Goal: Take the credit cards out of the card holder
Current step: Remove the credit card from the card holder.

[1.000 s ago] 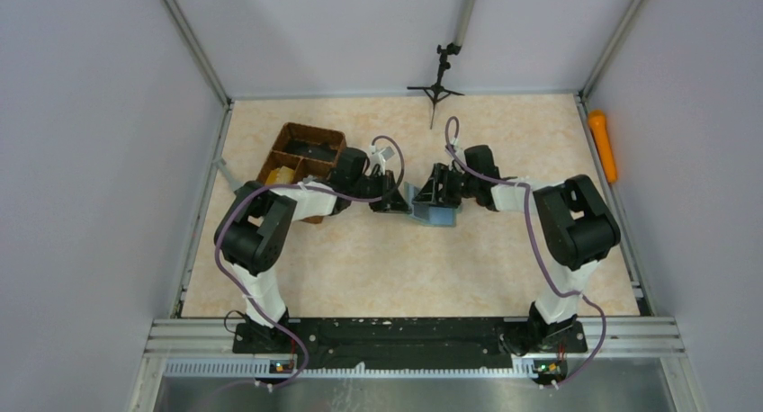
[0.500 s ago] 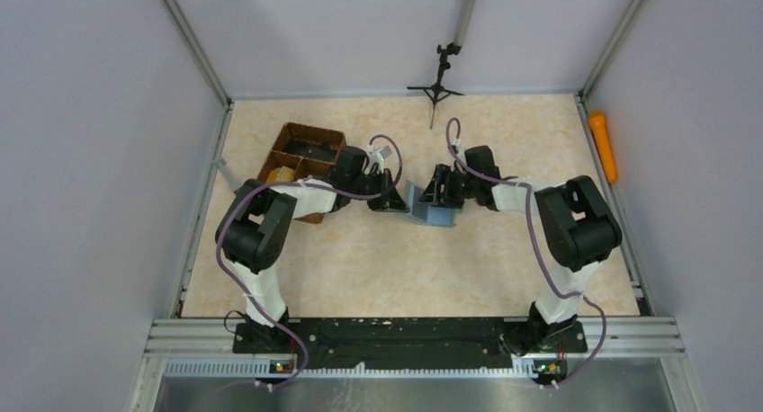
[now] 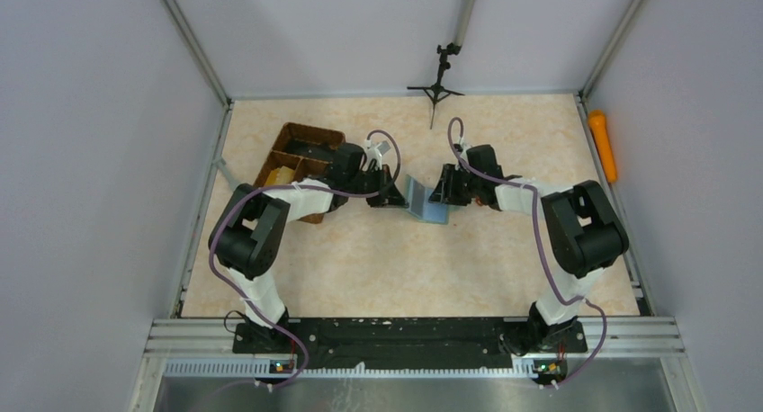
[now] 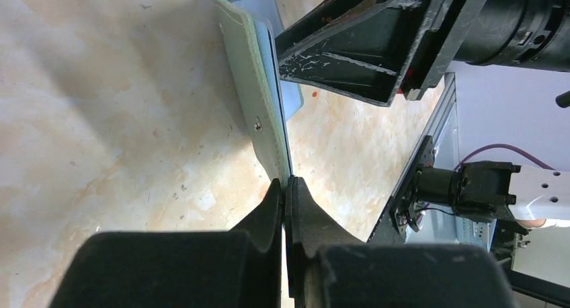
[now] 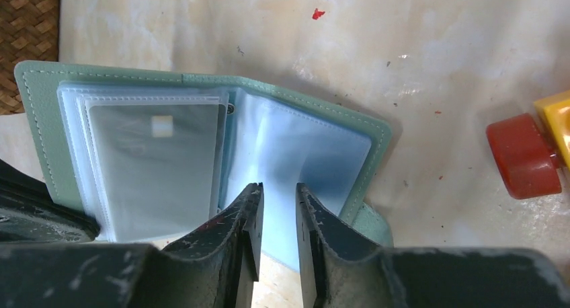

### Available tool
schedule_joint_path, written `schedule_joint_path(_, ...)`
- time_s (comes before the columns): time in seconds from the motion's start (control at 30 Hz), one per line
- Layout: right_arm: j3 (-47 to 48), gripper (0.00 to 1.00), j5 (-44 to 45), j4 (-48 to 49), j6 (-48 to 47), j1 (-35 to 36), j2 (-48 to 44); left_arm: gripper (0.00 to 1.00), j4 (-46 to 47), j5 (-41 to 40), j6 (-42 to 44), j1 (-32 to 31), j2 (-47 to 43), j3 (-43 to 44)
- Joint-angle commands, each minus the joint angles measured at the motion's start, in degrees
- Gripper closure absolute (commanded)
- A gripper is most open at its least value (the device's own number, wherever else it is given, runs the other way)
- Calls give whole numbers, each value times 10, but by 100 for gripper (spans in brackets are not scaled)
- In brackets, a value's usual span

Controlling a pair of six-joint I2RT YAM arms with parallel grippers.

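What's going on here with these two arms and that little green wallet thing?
Two robot arms are working on a green card holder lying open in the middle of the table. The left tool is shut on the edge of one cover, holding it up. The right tool, jaws narrowly apart, hovers at the clear inner sleeves, where a grey card sits in its pocket. No card is out yet.

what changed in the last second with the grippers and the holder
The left gripper closed onto the edge of the holder cover and now pinches it, the cover raised off the table. The right gripper narrowed its jaws, with a gap remaining, and drew back slightly to the right. The tray stayed put.
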Motion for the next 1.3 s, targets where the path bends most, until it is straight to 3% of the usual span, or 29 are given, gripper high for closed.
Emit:
schedule_joint_path(0.0,20,75,-3,-4,-12,8,8,100,18,5,12,3,-22,5)
schedule_joint_path(0.37,56,82,15,-28,-26,35,52,99,-54,-28,30,1,16,43)
schedule_joint_path(0.77,62,84,9,-46,-29,39,58,65,-77,-46,34,-5,36,56)
schedule_joint_path(0.87,62,85,5,-47,-29,40,60,66,-82,-47,36,-6,42,62)
schedule_joint_path(0.97,62,86,0,-45,-29,41,61,76,-86,-50,39,-7,45,66)
schedule_joint_path(1.07,63,86,-5,-42,-28,42,61,76,-102,-61,45,-10,51,73)
schedule_joint_path(1.27,63,83,-23,-34,-32,51,61,56,-137,-88,64,-25,73,101)
